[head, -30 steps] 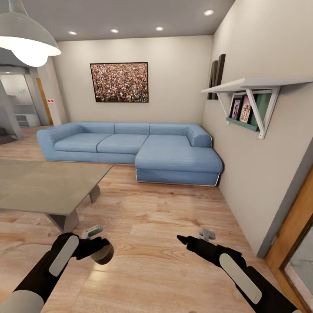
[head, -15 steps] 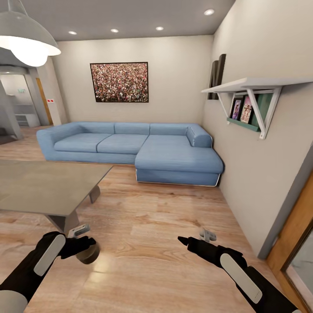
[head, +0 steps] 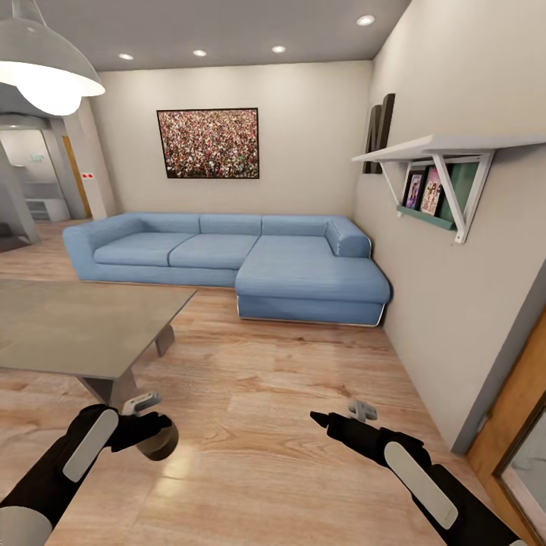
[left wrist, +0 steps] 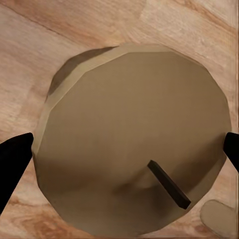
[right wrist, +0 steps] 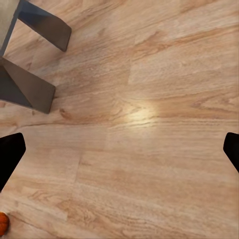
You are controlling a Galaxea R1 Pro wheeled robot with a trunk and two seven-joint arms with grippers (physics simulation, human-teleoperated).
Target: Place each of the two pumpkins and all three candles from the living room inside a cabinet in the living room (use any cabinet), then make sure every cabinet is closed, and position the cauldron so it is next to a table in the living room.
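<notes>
Below the table's (head: pixel 83 326) near corner, the left gripper (head: pixel 155 432) grasps a tan candle (left wrist: pixel 132 142), its fingers (left wrist: pixel 12 159) spread wide against the candle's sides. Right gripper (head: pixel 318 418) hangs parted and empty above floor; a pumpkin (right wrist: pixel 2 224) lies near the table legs.

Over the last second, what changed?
The left claw, shut on a candle, swung left toward the table leg, then eased back slightly right. Its grip on the candle held throughout. The right claw, sofa and table stayed put.
</notes>
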